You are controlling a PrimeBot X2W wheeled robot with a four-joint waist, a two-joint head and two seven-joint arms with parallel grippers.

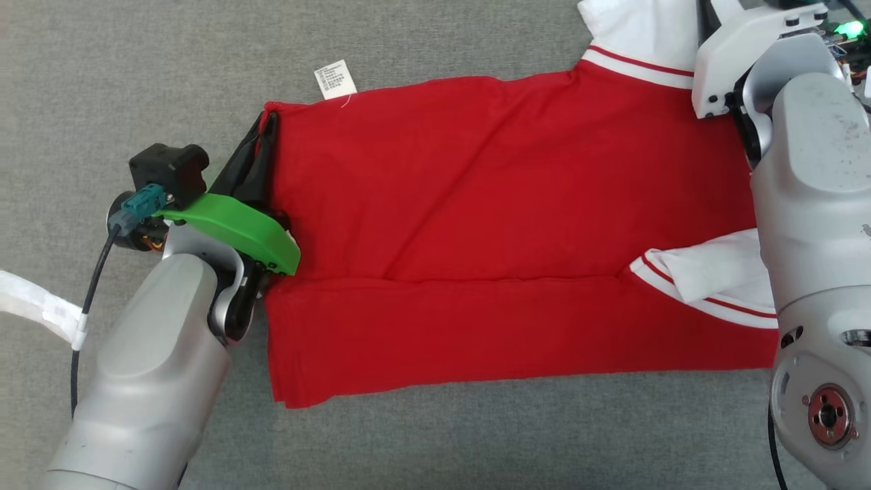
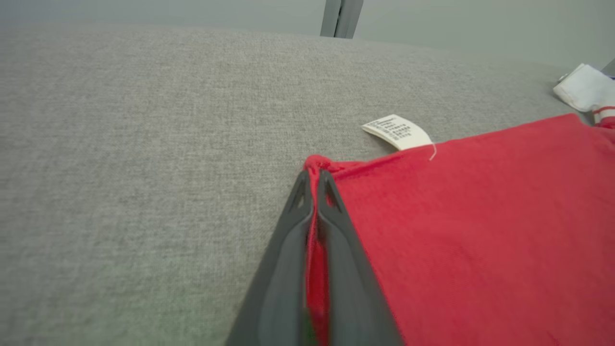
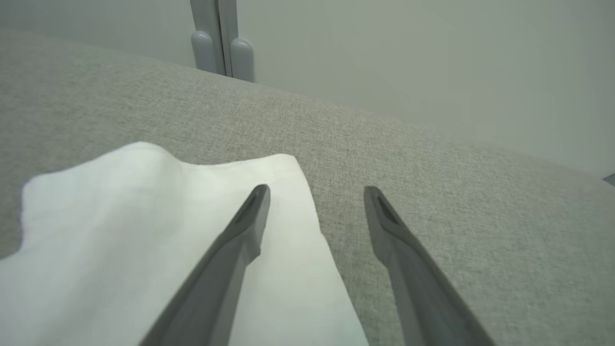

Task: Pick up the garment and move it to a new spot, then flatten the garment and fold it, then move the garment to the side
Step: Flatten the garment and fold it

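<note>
While the left tool (image 1: 267, 126) is closing on the far left corner of the red garment (image 1: 476, 204), its two dark fingers (image 2: 288, 269) are pressing together, and a strip of red cloth is showing between them in the left wrist view. Just right of that pinched corner, a white care label (image 1: 335, 79) is sticking out from the garment's far edge and lying flat on the grey fabric-covered counter (image 1: 102, 68). The garment itself is lying spread across the middle of the counter, with a long fold line running left to right through its lower part. Further right, a white sleeve (image 1: 714, 272) with red-striped trim is lying on the red body, and a second white part (image 1: 639, 27) is reaching past the far edge. The right arm (image 1: 810, 204) is hanging over the garment's right end. In the right wrist view the right tool (image 3: 317, 192) is standing wide open and gripping nothing, one finger over white cloth and the other over bare counter; whether either is touching down, I cannot tell.
</note>
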